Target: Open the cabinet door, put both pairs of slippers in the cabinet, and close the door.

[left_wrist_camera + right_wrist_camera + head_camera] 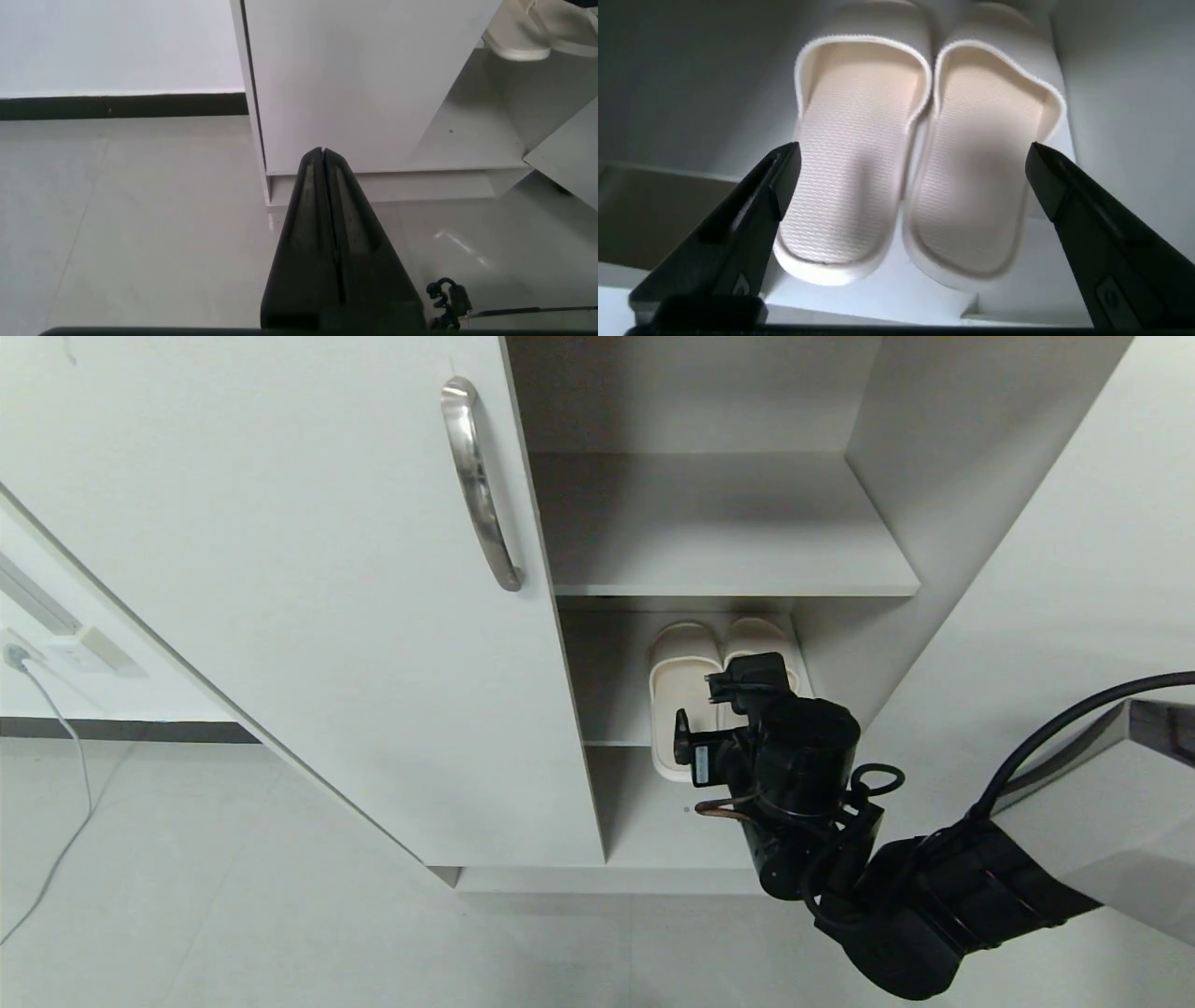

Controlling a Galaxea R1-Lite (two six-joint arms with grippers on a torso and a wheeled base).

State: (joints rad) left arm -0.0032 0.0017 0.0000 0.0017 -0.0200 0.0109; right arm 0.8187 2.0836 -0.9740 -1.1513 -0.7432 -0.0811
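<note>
Directly ahead of the right claw (912, 159) lay a cream pair of slippers (681, 677), side by side and touching, toes pointing away from it into the cabinet (878, 495), on the lower shelf (607, 681), with the heels reaching a little over that shelf's front edge. The claw was spread wide, its two black fingers (747, 224) framing the pair from either side in the right wrist view and holding nothing; whether a tip brushed a heel could not be told. Above the claw ran a bare upper shelf (719, 523), and below it sat the bottom compartment (653, 821). To the claw's left stood the closed door (280, 569) with its curved metal handle (479, 485), its edge bordering the opening; to the claw's right the open door (1074, 569) swung outward, close beside the black forearm. That arm rose from the lower right and angled up toward the lower shelf, cables looping by its wrist. The left claw (322, 154) was pressed together, gripping nothing, hanging low over the pale tiled floor (233, 915) and pointing at the cabinet's base, with the slippers farther off beyond it. Well to the left of both claws, a wall socket (89, 649) fed a thin cable (70, 747) trailing down to the floor.
</note>
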